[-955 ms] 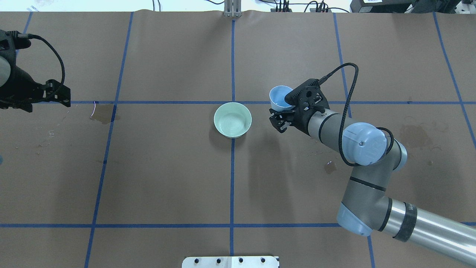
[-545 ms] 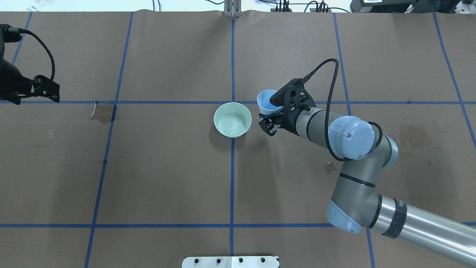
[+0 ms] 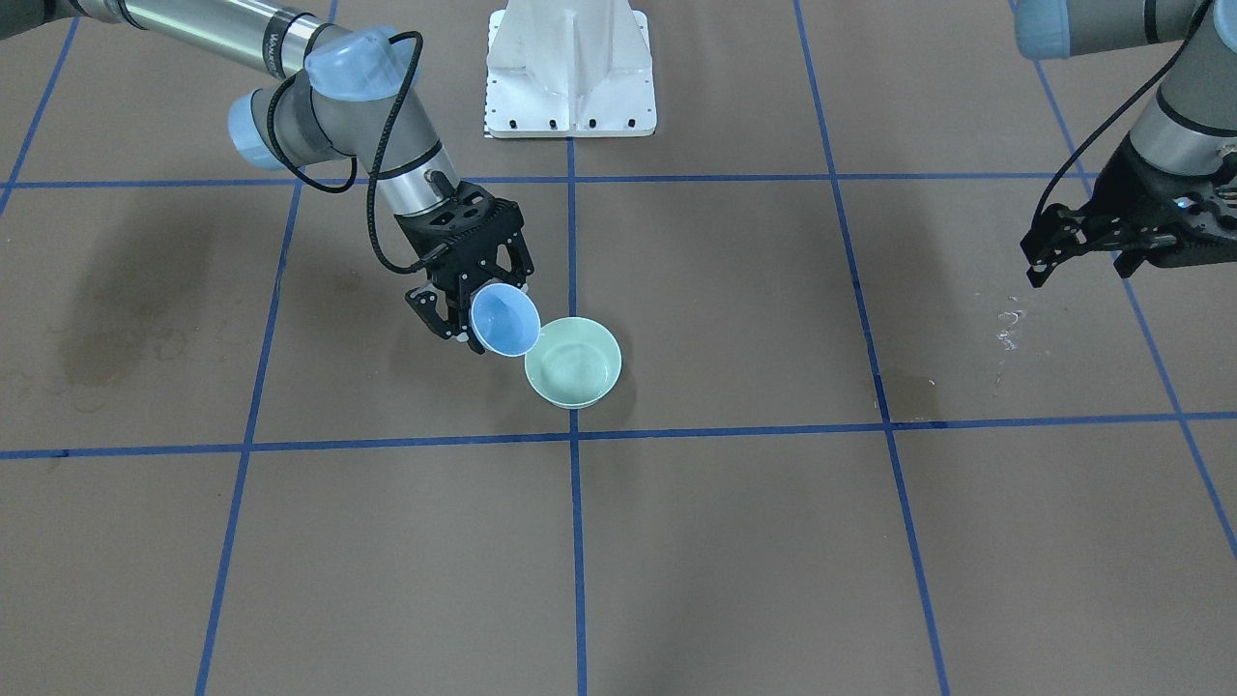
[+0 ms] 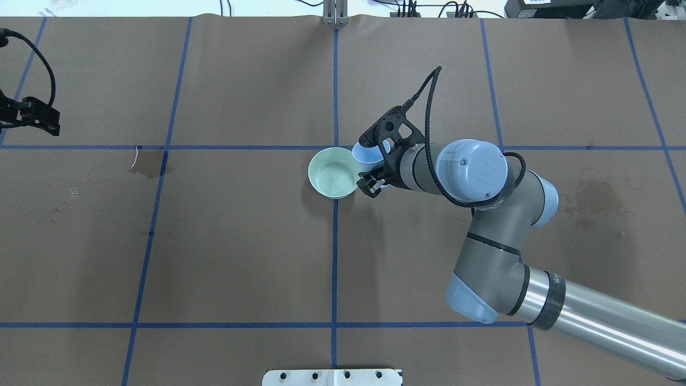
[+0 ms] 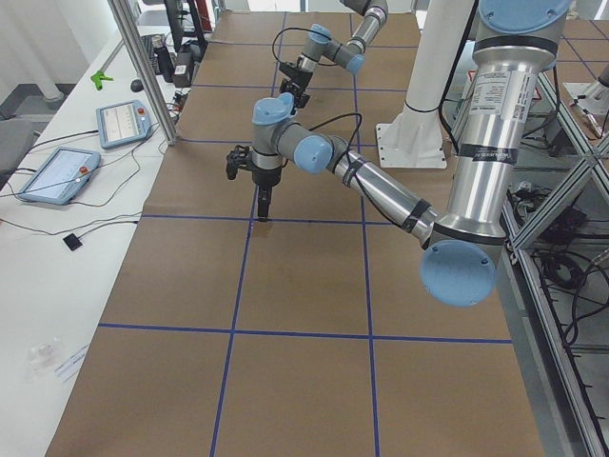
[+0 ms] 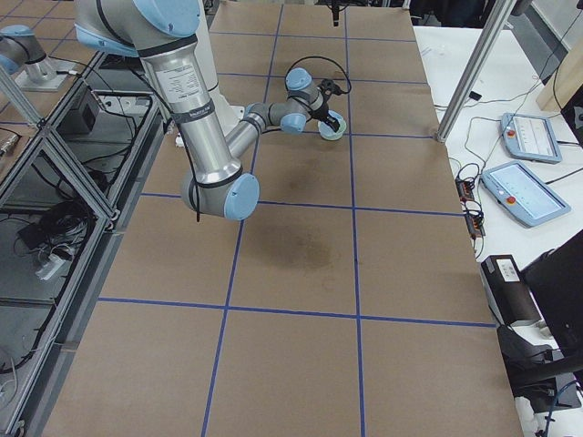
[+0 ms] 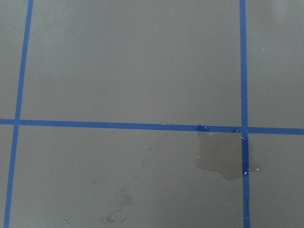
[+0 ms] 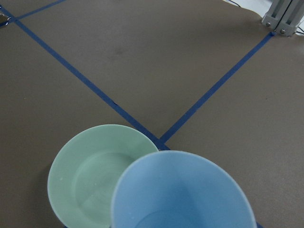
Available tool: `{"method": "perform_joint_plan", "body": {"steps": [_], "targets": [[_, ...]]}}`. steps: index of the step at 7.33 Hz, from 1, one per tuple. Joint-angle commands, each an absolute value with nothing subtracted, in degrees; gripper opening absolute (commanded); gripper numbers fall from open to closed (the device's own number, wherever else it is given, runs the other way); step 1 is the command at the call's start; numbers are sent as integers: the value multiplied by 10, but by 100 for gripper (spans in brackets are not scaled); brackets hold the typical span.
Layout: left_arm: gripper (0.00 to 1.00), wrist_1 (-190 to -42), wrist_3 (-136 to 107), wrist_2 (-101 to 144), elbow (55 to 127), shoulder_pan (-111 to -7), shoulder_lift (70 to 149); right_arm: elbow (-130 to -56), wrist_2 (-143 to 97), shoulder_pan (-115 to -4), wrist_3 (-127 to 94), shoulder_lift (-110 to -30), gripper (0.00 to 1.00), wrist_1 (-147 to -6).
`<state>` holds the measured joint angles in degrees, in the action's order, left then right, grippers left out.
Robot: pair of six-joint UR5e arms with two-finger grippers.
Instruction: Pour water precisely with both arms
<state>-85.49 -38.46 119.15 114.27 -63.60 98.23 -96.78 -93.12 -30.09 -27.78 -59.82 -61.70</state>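
My right gripper [image 4: 371,167] is shut on a light-blue cup [image 4: 368,152], holding it tilted with its rim over the right edge of a pale green bowl [image 4: 332,172] at the table's middle. The front-facing view shows that cup [image 3: 504,321] held in the air over the bowl's edge, with the gripper [image 3: 471,302] behind it. The right wrist view looks into the cup [image 8: 183,192] and the bowl [image 8: 95,171]; water shows clearly in neither. My left gripper [image 4: 33,115] hangs open and empty far to the left, but on the right in the front-facing view [image 3: 1078,253].
Blue tape lines grid the brown table. A wet patch [image 4: 150,163] lies left of centre, under the left wrist camera [image 7: 223,161]. A dried stain [image 4: 595,194] marks the right side. The white pedestal [image 3: 570,68] stands at the robot's edge.
The right arm has carried the blue cup leftward until its rim overlaps the green bowl. The left gripper has drawn back further toward the table's left edge.
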Motion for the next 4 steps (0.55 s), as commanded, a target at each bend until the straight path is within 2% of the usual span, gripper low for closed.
{"method": "perform_joint_plan", "body": {"steps": [1, 4], "targets": [[100, -855, -378, 1192, 1136, -642, 983, -974, -980, -310, -251, -570, 0, -708], [100, -855, -375, 1191, 1134, -646, 980, -980, -1030, -314, -215, -524, 0, -856]]}}
